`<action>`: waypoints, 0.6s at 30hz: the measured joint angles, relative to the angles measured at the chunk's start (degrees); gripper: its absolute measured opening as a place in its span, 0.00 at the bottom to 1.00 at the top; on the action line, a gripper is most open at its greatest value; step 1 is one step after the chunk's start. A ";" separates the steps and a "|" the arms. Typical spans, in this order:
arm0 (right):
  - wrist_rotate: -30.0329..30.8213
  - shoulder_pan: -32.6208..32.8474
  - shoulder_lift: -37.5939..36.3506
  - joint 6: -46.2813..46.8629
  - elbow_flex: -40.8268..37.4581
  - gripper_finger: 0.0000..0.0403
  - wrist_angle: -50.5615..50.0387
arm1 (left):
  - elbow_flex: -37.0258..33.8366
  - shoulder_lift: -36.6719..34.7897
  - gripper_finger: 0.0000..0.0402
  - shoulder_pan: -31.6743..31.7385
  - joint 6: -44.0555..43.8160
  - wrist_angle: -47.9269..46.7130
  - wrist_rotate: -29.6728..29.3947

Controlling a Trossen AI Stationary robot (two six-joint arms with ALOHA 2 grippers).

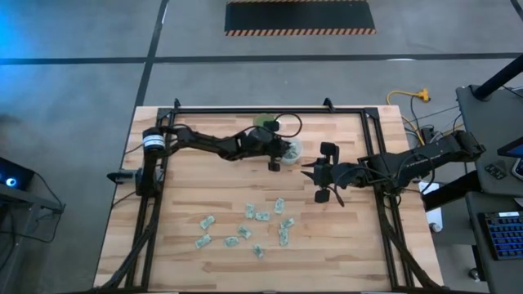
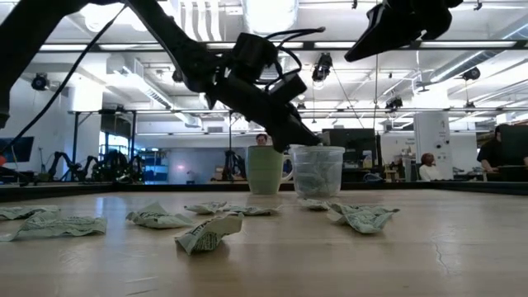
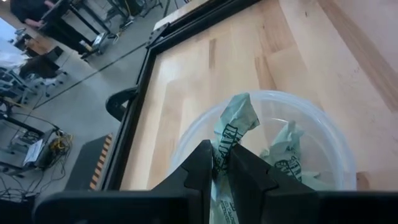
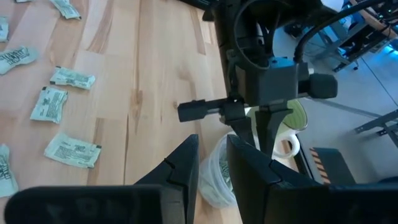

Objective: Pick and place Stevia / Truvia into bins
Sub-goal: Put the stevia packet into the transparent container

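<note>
From above, the left gripper (image 1: 282, 152) hangs over the clear plastic cup (image 1: 292, 148), which stands near the far edge of the tabletop (image 1: 196, 155) about midway along it, beside a pale green mug (image 1: 263, 122); the step in hand looks like the drop of a Stevia sachet into the cup. The right gripper (image 1: 309, 171) waits just beside the cup toward the right edge, and I cannot tell whether its fingers are open or closed. The loose sachets (image 1: 260, 216) lie scattered toward the near edge, well apart from the cup. At table height, the cup (image 2: 317, 171) already holds crumpled sachets, with the mug (image 2: 265, 169) just beside it and more sachets (image 2: 209, 233) in front. From the left wrist, the fingers (image 3: 203, 167) are pinched on a pale green, creased sachet (image 3: 234, 124) with dark print, directly over the cup's mouth; the next move calls for parting the fingers to release it. From the right wrist, flat sachets (image 4: 72, 149) rest on bare wood.
</note>
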 joint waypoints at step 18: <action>-0.01 0.00 0.00 1.00 0.00 0.18 -0.18 | -0.18 -1.67 0.45 0.00 0.09 -3.95 -0.65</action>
